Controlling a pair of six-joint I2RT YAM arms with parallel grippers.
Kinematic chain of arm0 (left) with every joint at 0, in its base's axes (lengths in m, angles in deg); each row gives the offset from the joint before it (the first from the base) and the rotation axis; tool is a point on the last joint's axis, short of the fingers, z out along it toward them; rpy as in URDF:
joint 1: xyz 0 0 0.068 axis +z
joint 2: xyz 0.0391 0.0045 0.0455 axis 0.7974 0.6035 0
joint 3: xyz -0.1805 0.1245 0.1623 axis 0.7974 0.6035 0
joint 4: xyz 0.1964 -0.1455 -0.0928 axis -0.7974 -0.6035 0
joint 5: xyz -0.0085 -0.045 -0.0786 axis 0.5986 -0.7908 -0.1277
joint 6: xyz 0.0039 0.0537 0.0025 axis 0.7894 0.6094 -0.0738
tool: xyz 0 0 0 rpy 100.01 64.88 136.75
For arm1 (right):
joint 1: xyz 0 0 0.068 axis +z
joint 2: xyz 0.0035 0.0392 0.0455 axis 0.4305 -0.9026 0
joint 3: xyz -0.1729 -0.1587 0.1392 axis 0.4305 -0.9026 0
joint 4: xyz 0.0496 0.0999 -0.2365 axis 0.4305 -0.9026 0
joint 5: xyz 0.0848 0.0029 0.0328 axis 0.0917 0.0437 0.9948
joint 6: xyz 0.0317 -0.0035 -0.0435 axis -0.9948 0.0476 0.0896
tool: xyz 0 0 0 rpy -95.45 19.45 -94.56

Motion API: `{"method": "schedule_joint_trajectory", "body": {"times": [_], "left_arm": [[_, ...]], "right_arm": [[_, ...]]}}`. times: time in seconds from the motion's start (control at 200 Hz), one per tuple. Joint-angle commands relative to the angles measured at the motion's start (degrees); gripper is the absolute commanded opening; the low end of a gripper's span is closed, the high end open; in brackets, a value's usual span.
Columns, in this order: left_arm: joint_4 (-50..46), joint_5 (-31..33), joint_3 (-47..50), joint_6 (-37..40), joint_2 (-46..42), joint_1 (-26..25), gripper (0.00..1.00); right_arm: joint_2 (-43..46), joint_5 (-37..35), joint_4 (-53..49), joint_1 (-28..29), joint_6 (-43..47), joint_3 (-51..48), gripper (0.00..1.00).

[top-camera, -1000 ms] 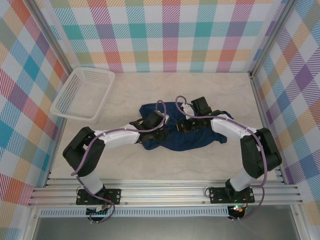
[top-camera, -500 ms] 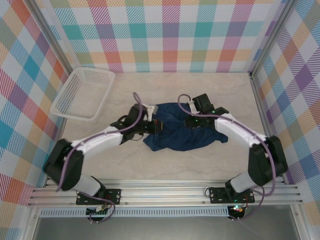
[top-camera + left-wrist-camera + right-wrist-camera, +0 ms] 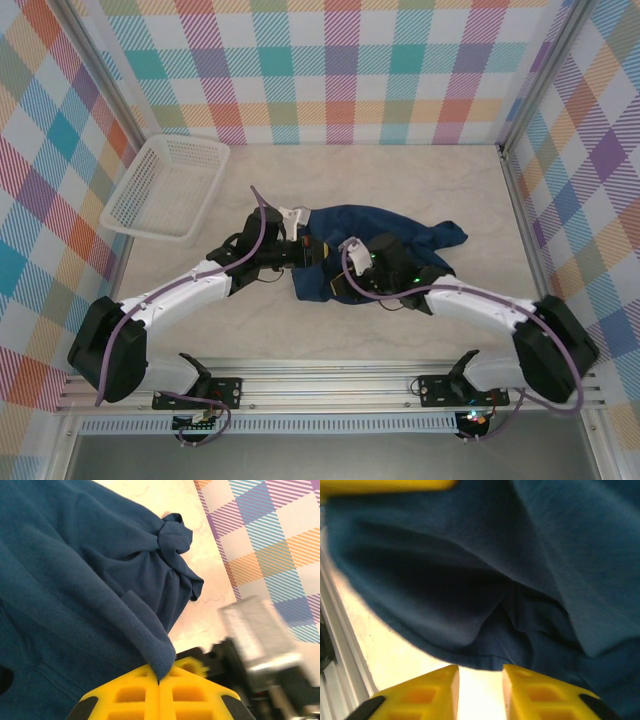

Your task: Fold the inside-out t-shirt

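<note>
The inside-out t-shirt point(image 3: 385, 232) is a crumpled dark navy heap on the middle of the table. My left gripper point(image 3: 305, 250) is at its left edge, and its yellow fingers point(image 3: 125, 695) are shut on a ribbed fold of the navy cloth point(image 3: 75, 580). My right gripper point(image 3: 335, 285) reaches in low from the right, at the shirt's near left corner. It stands open point(image 3: 480, 677), with the shirt's stitched hem point(image 3: 485, 657) just beyond the fingertips and bare table showing between them. A knotted sleeve end point(image 3: 175, 532) lies on the table further off.
A white basket point(image 3: 165, 188) stands tilted at the far left against the checked wall. Bare pale table point(image 3: 400, 175) lies beyond the shirt. A metal rail point(image 3: 330, 385) runs along the near edge. The two grippers are close together.
My left gripper has shut on the shirt's left edge. My right arm has shifted from over the shirt's middle to its near left corner and opened. The shirt has spread rightward.
</note>
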Motion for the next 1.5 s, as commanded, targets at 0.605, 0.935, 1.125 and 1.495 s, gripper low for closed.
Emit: {"method": "schedule_joint_trajectory", "body": {"times": [0.605,0.935,1.125,1.495], "left_arm": [[-3.6,-2.7,-1.9,-1.4,-2.6,0.0,0.0],[-9.0,11.5,-0.5,3.4,-5.7,5.3,0.0],[-8.9,20.5,-0.5,8.4,-4.5,5.4,0.0],[-18.8,31.0,-7.7,14.7,3.6,5.3,0.14]], "right_arm": [[-17.1,-31.5,17.0,3.7,-2.3,6.4,0.39],[1.9,1.1,11.6,-3.5,-4.0,-2.6,0.0],[9.4,15.2,9.9,-6.6,-7.5,-4.7,0.0],[7.8,28.8,14.0,-11.9,-12.2,-4.8,0.0]]}}
